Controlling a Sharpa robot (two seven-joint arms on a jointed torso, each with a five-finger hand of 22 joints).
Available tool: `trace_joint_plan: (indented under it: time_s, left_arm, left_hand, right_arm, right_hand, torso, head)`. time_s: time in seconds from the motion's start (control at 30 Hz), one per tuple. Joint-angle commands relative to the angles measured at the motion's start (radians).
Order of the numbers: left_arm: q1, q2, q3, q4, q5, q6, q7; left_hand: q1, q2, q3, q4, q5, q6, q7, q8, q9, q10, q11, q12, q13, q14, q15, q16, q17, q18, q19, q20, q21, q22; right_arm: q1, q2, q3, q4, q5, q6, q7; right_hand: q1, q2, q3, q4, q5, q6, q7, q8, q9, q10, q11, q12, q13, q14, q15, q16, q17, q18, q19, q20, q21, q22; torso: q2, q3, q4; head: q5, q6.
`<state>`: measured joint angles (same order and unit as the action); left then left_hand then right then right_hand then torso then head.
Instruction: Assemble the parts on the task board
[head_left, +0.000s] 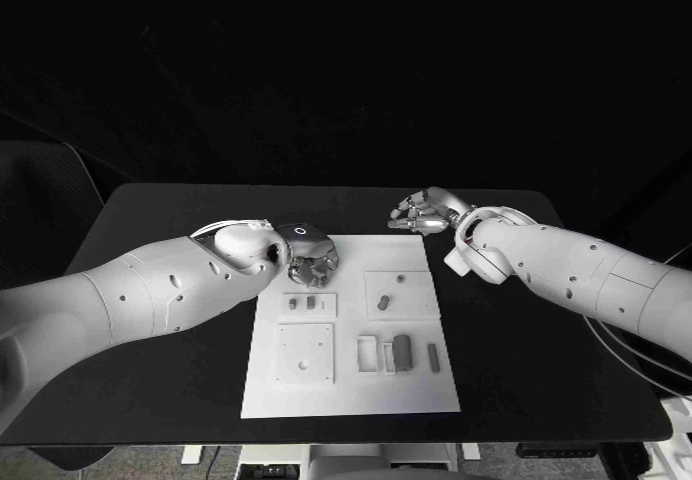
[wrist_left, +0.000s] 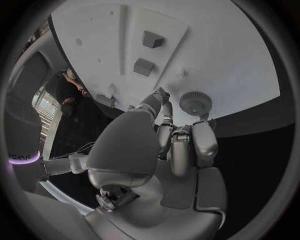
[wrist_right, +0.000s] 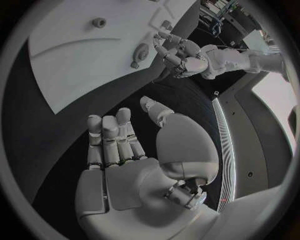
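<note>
Left hand (head_left: 307, 258) sits over the far-left corner of the board (head_left: 351, 395), fingers curled downward. The left wrist view shows a fingertip (wrist_left: 161, 94) down at the board's surface beside a round ribbed part (wrist_left: 195, 103). Whether anything is pinched I cannot tell; nothing is plainly seen between the fingers.

Right hand (head_left: 427, 212) hovers over the bare bench (head_left: 562, 330) just beyond the board's far-right corner. In its own wrist view the fingers (wrist_right: 111, 140) lie straight, side by side, holding nothing.

Parts: two small blocks (head_left: 303, 301) stand in the far-left plate by the left hand, a short peg (head_left: 384, 300) and a larger cylinder lying on its side on the square plate to their right, and a row of upright pieces (head_left: 400, 352) in the mid-board fixture. All appear unassembled; judged an early stage.

Risks, as judgement:
- The round part lies just beside the fingertip, near the board edge. A sideways nudge instead of a clean pinch could roll it off onto the bench.
- The curled left fingers hang close above the two blocks; a low sweep could tip them.
- The left hand hides its own contact point from the head view, so a missed grasp may go unnoticed.
- The board looks unclamped; pressing at its corner could shift it.
</note>
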<state>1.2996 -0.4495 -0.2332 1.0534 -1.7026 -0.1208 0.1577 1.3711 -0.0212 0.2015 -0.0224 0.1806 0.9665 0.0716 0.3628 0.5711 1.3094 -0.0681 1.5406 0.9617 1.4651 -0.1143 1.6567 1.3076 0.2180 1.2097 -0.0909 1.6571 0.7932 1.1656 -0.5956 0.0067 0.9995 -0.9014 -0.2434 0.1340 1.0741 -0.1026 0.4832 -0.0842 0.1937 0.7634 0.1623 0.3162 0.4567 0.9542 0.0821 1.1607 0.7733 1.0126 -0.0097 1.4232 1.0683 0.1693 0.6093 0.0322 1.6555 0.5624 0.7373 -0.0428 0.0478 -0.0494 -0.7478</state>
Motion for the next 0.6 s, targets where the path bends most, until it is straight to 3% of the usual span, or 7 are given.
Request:
trace_joint_plan:
  time_s: [0.03,0.3,0.6]
  left_arm:
    - [0.008,-0.007,0.001,0.016,0.012,-0.004,-0.012]
    - [0.029,-0.027,0.0,0.032,0.012,0.007,-0.02]
    - [0.03,-0.044,-0.001,0.023,0.012,0.023,-0.027]
  left_hand:
    - [-0.003,0.006,0.007,0.0,0.004,0.041,0.035,0.005,0.002,-0.006,-0.001,-0.004,-0.047,-0.002,0.0,0.042,0.128,0.044,-0.007,-0.002,0.141,0.001]
    - [-0.003,0.005,0.008,0.0,0.004,0.043,0.037,0.005,0.002,-0.006,-0.001,-0.004,-0.047,-0.002,0.0,0.043,0.128,0.044,-0.007,-0.003,0.141,0.002]
    - [-0.003,0.004,0.009,0.0,0.004,0.045,0.038,0.006,0.002,-0.006,-0.001,-0.003,-0.047,0.0,0.0,0.044,0.13,0.044,-0.007,-0.003,0.141,0.002]
  right_arm:
    - [0.0,0.0,0.0,0.003,-0.002,0.008,0.006]
    - [0.0,-0.002,0.0,0.003,-0.002,0.008,0.006]
    - [0.0,-0.002,0.0,0.002,-0.002,0.009,0.006]
  right_hand:
    - [-0.008,0.0,0.006,0.001,-0.005,0.001,0.008,0.005,-0.002,-0.008,0.002,0.006,-0.001,-0.006,-0.001,0.003,-0.001,-0.011,-0.004,0.0,0.026,-0.002]
    - [-0.008,0.0,0.006,0.0,-0.005,0.001,0.008,0.005,-0.002,-0.008,0.002,0.006,-0.001,-0.006,-0.001,0.003,-0.001,-0.011,-0.004,0.0,0.026,-0.002]
    - [-0.008,0.0,0.006,0.0,-0.005,0.001,0.008,0.005,-0.002,-0.008,0.002,0.006,-0.001,-0.006,-0.001,0.003,-0.001,-0.011,-0.004,0.0,0.026,-0.002]
  torso:
    - [-0.001,-0.001,0.0007]
    - [0.0,-0.0017,0.0004]
    - [0.001,-0.0024,-0.0005]
  head:
    - [0.002,0.003]
    - [0.007,0.007]
    - [0.006,0.009]
